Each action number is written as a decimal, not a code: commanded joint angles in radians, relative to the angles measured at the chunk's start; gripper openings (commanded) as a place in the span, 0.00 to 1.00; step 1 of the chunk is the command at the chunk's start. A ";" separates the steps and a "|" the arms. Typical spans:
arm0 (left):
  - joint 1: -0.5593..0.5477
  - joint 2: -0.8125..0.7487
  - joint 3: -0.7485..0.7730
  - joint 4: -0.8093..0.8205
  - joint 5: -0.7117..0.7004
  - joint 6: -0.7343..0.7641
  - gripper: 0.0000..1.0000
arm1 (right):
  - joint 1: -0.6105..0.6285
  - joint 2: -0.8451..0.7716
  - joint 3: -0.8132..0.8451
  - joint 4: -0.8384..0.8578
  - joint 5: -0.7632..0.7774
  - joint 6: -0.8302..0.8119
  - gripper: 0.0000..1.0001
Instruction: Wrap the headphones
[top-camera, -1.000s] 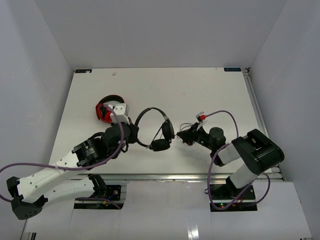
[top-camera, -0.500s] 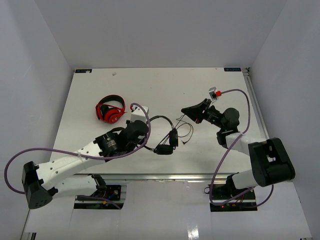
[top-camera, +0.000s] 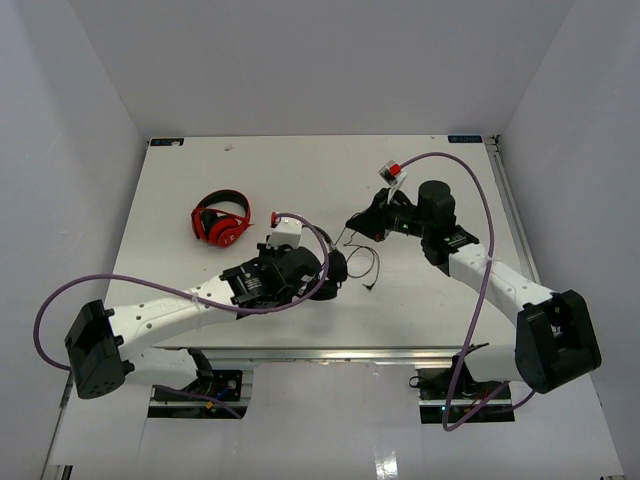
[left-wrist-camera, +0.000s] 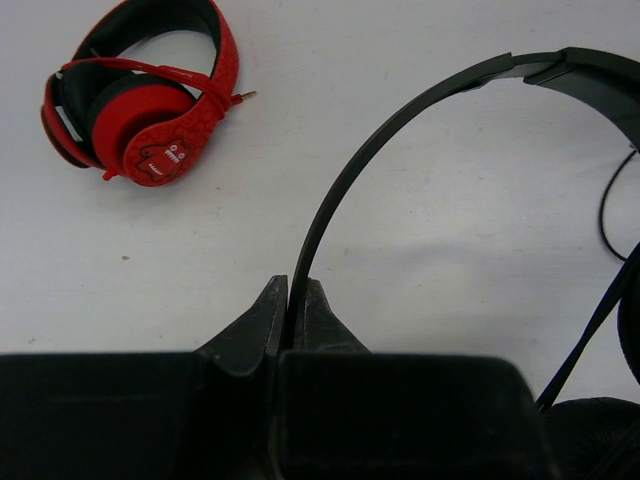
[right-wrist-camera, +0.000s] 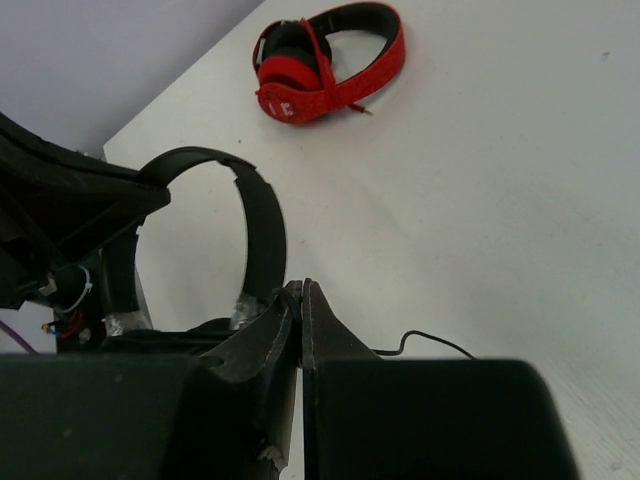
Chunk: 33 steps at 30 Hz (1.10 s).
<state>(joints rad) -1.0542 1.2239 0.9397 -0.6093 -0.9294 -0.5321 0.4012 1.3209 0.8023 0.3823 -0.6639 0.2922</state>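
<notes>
The black headphones (top-camera: 337, 267) are held at table centre. My left gripper (top-camera: 272, 256) is shut on their thin headband (left-wrist-camera: 400, 130); the band runs up from between my fingertips (left-wrist-camera: 288, 296) in the left wrist view. An earcup (left-wrist-camera: 590, 440) shows at lower right, partly cut off. My right gripper (top-camera: 354, 224) is shut on the thin dark cable (top-camera: 366, 262), just beyond the headphones. In the right wrist view the cable is pinched at my fingertips (right-wrist-camera: 300, 292), with the headband (right-wrist-camera: 262, 225) right behind and a loose cable loop (right-wrist-camera: 430, 338) on the table.
Red-and-black headphones (top-camera: 220, 220) lie on the white table (top-camera: 440, 290) to the left; they also show in the left wrist view (left-wrist-camera: 140, 100) and the right wrist view (right-wrist-camera: 325, 60). White walls enclose the table on three sides.
My left gripper has lowered the black headphones toward the table. My right gripper has moved up and away with the cable, closing in above the headphones.
</notes>
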 joint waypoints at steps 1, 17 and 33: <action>-0.035 0.017 -0.035 -0.025 -0.178 -0.035 0.00 | 0.074 -0.019 0.101 -0.167 0.091 -0.104 0.08; -0.027 0.146 -0.028 -0.048 -0.194 -0.171 0.00 | 0.298 -0.029 0.097 -0.303 0.114 -0.125 0.08; 0.007 0.113 0.036 -0.083 -0.104 -0.235 0.00 | 0.361 -0.032 -0.066 -0.016 -0.037 -0.075 0.11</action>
<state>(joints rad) -1.0554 1.3778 0.9215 -0.6823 -1.0348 -0.7247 0.7535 1.2956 0.7479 0.1899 -0.5985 0.2098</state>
